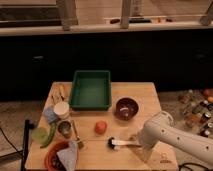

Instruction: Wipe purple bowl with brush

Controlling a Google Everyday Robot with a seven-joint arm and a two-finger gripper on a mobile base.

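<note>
The purple bowl [127, 107] stands upright on the wooden table [145, 92], right of centre. The brush [122, 144], with a dark head and a white handle, lies flat near the table's front edge, below and slightly left of the bowl. My white arm [172, 136] comes in from the lower right. The gripper [144, 146] is at the right end of the brush handle, low over the table.
A green tray [91, 90] sits at the back centre. An orange-red fruit [101, 127] lies left of the brush. At the left are a white cup [61, 109], a metal cup [64, 128], a green vegetable [50, 135] and an orange bowl with a cloth [62, 156]. Bottles [197, 107] stand off the table's right.
</note>
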